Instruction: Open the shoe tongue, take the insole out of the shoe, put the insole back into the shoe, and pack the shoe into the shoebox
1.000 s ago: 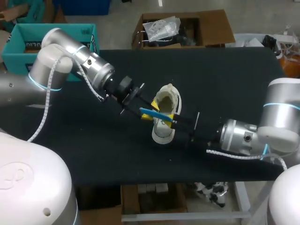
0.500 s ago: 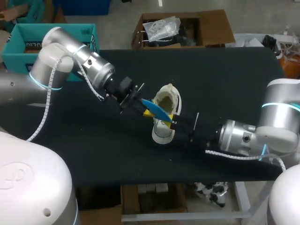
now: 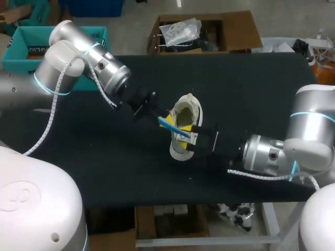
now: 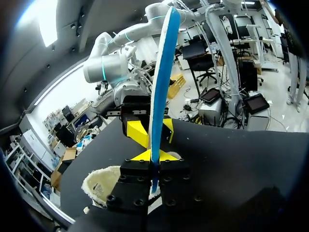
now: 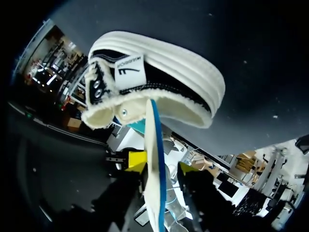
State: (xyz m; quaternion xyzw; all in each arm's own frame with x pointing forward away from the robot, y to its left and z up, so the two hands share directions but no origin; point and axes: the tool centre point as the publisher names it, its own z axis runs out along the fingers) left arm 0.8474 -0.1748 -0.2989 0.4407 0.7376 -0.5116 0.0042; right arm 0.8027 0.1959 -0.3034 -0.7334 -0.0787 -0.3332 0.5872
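The left hand (image 4: pixel 150 157) is closed on the insole (image 4: pixel 161 72). Its two yellow tips pinch one end of the thin, blue-faced strip, which stands edge-on and runs out ahead of them. A little farther along the same strip sits the right hand (image 5: pixel 159 170), coming in from the opposite side. Its fingers stand narrowly apart with the insole between them, and its own wrist view shows a gap on one side, so it looks not to be gripping. Just beyond both hands is the shoe (image 3: pixel 183 149), upright on the dark worktop (image 3: pixel 251 89) with its fleece-lined mouth open toward the far edge. The free end of the insole hangs near the collar of that mouth; whether it touches the lining cannot be told. Judged from this, the insole is out of the shoe, and the step in hand is either passing it across or starting it back in. The next move calls for closing the right hand on the insole to take it from the left, still above the shoe. Packing the shoe has not begun.
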